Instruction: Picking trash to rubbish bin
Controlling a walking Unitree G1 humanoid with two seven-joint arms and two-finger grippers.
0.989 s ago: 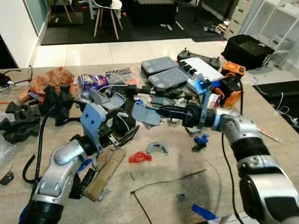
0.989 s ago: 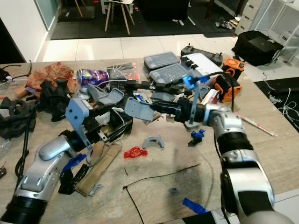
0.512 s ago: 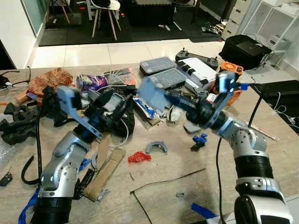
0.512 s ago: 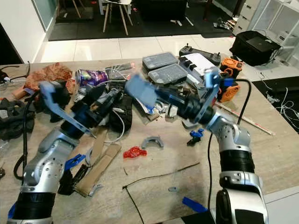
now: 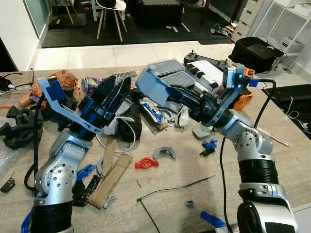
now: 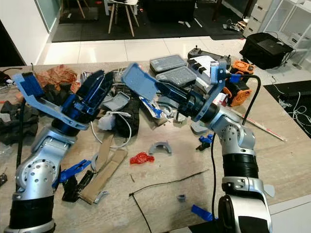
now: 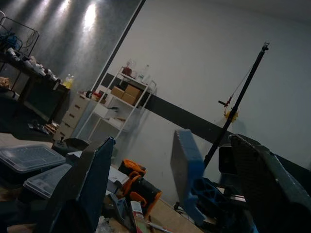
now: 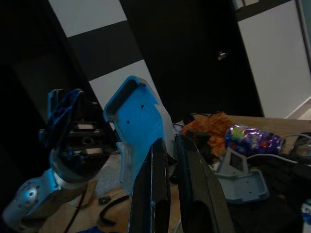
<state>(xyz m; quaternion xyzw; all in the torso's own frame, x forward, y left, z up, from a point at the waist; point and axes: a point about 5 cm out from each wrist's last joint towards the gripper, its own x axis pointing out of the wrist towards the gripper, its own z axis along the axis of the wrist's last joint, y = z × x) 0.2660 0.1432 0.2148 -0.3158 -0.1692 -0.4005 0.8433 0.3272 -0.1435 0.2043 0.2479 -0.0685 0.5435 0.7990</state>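
Your right hand (image 5: pixel 146 85) pinches a blue plate (image 8: pixel 138 133); left hand (image 5: pixel 114 94) gapes empty. Swing carelessly and you'll clip it or the counter (image 5: pixel 170 184) clutter.

Two grey storage cases, one red scrap (image 5: pixel 146 163), one purple can (image 5: pixel 92 84).

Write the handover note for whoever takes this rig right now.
Left tool: open, holding nothing, raised above the table.
Right tool: shut on a blue panel, lifted over the clutter.
Trash on the table: red wrapper, purple can, cardboard strip, blue scraps.
Done: one piece lifted.
Left: take the panel to the bin, then collect the rest.
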